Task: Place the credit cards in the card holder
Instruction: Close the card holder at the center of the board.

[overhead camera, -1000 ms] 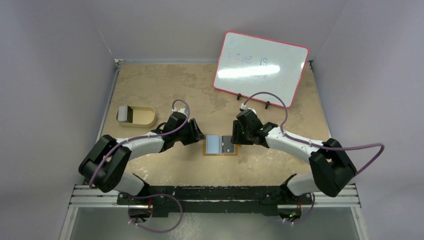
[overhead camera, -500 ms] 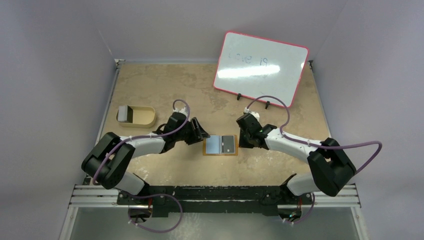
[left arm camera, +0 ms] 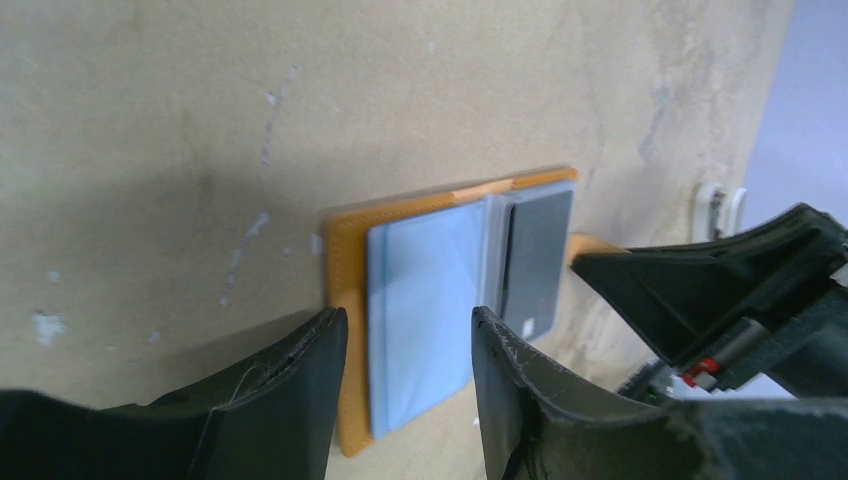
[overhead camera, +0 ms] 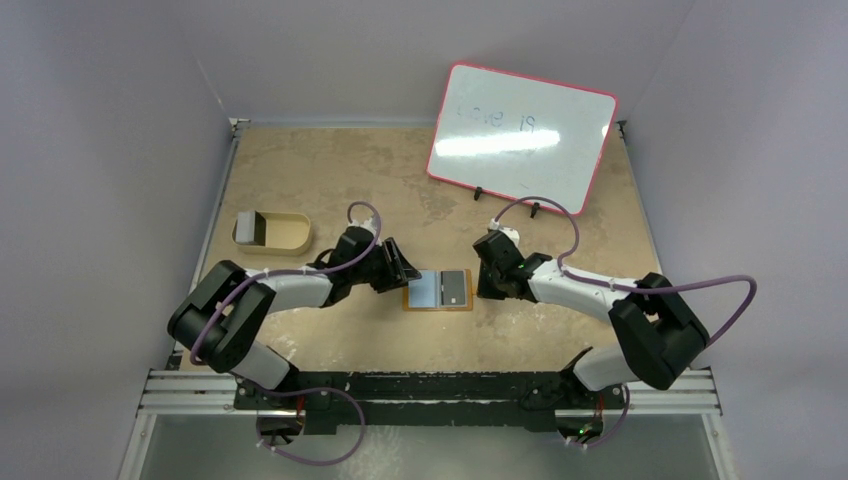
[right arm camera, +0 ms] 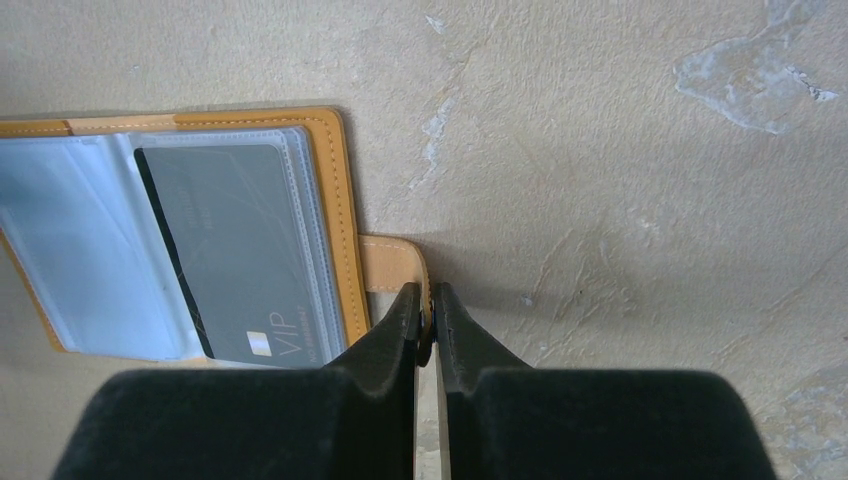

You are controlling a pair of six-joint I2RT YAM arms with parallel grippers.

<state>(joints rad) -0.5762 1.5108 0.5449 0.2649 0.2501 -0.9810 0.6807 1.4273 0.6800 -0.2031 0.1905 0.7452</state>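
Far L of card holder [right arm camera: 337, 220]: tray [overhead camera: 292, 241] w/ grey block [overhead camera: 248, 228] in its L end. L gripper [left arm camera: 408, 318] is at holder's L edge, jaws moderately wide, fingers either side of that edge, gripping nothing. Holder lies open & flat on table [overhead camera: 330, 170] btwn both grippers. Its L half shows pale blue under clear sleeve; card or bare sleeve, can't tell. Its R half has dark grey card [right arm camera: 235, 250] marked VIP in a sleeve. R gripper [right arm camera: 426, 305] is at holder's R side, jaws nearly together, pinching snap tab [right arm camera: 390, 262] by outer end. Whiteboard [overhead camera: 520, 135] stands behind & R of holder.
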